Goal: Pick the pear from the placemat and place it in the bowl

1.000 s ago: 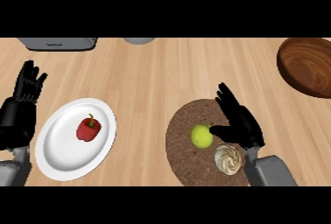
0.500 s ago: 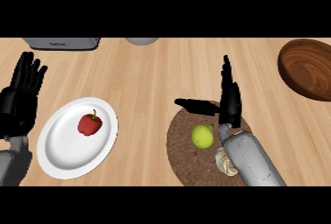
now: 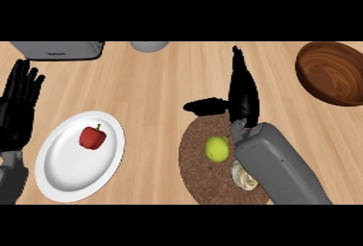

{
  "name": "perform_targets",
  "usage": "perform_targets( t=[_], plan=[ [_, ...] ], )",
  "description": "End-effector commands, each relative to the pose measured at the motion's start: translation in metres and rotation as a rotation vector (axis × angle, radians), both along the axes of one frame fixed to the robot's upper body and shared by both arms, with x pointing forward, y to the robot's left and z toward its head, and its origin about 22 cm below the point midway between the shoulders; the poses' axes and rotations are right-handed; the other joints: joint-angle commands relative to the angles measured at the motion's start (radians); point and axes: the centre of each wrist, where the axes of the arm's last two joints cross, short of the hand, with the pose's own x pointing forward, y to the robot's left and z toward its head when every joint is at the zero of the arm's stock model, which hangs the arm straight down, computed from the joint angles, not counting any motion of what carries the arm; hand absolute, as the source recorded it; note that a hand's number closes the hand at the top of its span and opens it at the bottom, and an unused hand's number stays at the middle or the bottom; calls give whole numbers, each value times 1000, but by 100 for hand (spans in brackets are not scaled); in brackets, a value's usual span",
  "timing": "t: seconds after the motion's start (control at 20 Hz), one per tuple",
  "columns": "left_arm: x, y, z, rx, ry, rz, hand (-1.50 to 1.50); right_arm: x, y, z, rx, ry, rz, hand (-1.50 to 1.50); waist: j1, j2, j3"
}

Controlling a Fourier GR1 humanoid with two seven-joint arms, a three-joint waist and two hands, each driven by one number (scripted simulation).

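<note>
The pear (image 3: 217, 148) lies on the round placemat (image 3: 199, 168), just near-left of the right robot hand (image 3: 242, 93), whose straight fingers point far, holding nothing. The bowl (image 3: 332, 72) sits far right; the left robot hand (image 3: 18, 108) rests open.

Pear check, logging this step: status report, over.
Right hand open, edge-on beyond the pear, not holding it. Left hand open, resting at left edge. Pear on placemat. Bowl far right, path unobstructed.
</note>
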Motion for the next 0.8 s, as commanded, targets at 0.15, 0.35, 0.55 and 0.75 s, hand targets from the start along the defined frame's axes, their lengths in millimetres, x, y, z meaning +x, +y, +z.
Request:
perform_targets(
  t=[0.15,0.35,0.55,0.75],
  plan=[
    [3,10,6,-3,-10,28,0,2,-7,51,-208,385,76,-150,-12,0,1],
    [1,9,5,-8,-9,3,0,1,-8,78,-211,533,180,-150,-3,-1,2],
    [-4,1,-2,3,2,-13,0,0,-21,71,-262,659,286,-150,3,2,3],
    [-1,10,1,-6,-3,-12,0,4,-35,80,-227,729,281,-150,8,8,3]
  ],
)
